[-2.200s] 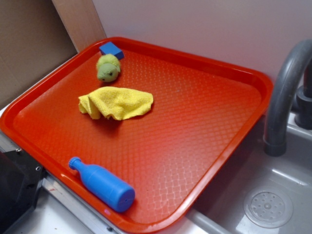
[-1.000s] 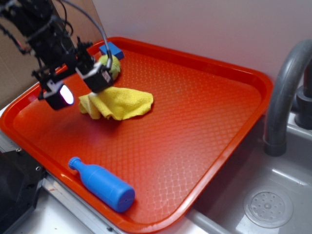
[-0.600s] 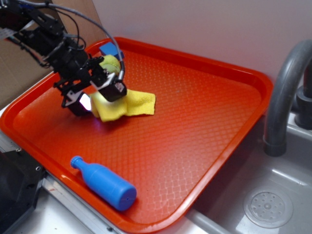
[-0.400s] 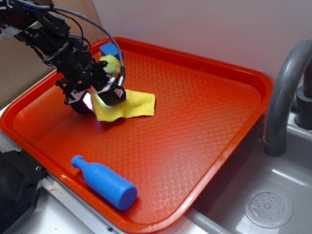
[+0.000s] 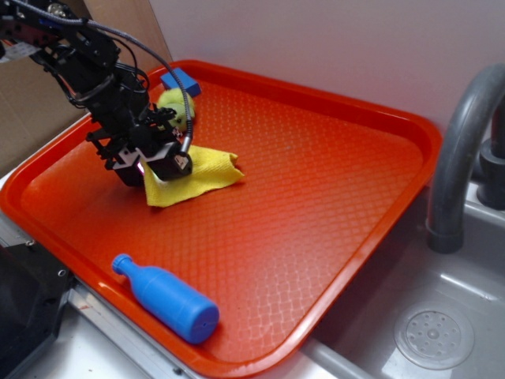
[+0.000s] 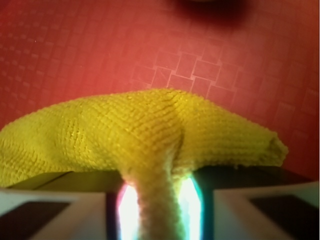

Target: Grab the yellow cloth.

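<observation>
Gripping a pinched fold of the bright yellow microfibre cloth, the black robot gripper sat low over the left part of the exterior frame, its fingers clenched on the fabric. In the wrist view the cloth filled the middle of the frame: a nubbly, knitted-looking weave, humped into a ridge, with one narrow gather drawn down between the two pale finger pads at the bottom edge, lit by a bright glow on either side. The rest of the rag spread right of the gripper in a loose, pointed, triangular shape, lying on the glossy red-orange plastic tray, whose floor carried a fine embossed diamond grid and whose rim was smooth and rounded. Just behind the gripper, toward the upper left, a small round yellow-green plush toy was partly hidden by black cables, with a flat blue block touching or nearly touching it by the tray's far rim. A smooth blue plastic bottle lay on its side at the lower left, well apart from the cloth. At the right edge, a curved grey faucet rose over a grey sink with a round perforated drain.
</observation>
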